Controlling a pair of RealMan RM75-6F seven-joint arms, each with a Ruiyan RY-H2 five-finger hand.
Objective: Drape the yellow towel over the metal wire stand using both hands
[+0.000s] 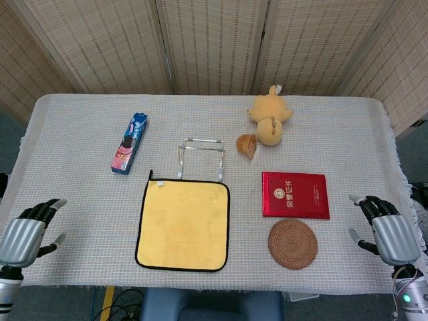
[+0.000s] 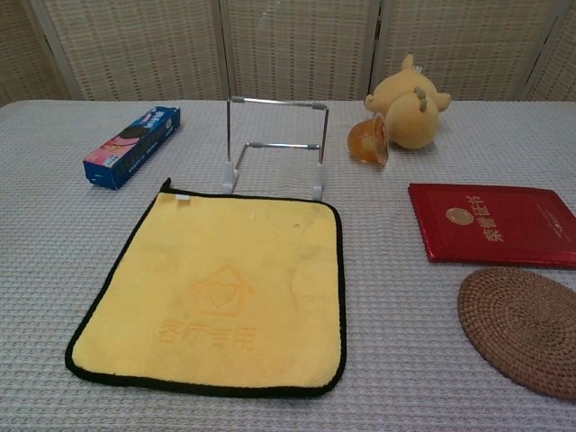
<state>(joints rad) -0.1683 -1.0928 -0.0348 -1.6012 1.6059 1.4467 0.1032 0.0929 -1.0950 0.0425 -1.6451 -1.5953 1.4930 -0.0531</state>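
The left hand (image 1: 23,234) hovers at the table's near left corner, well apart from the yellow towel (image 1: 183,225), fingers spread and holding nothing. The towel lies flat on the table (image 1: 80,194), its far edge just in front of the upright metal wire stand (image 1: 200,156). Well right of the towel, past the red booklet (image 1: 295,194) and woven coaster (image 1: 293,243), the right hand (image 1: 386,231) hangs with fingers apart, empty.
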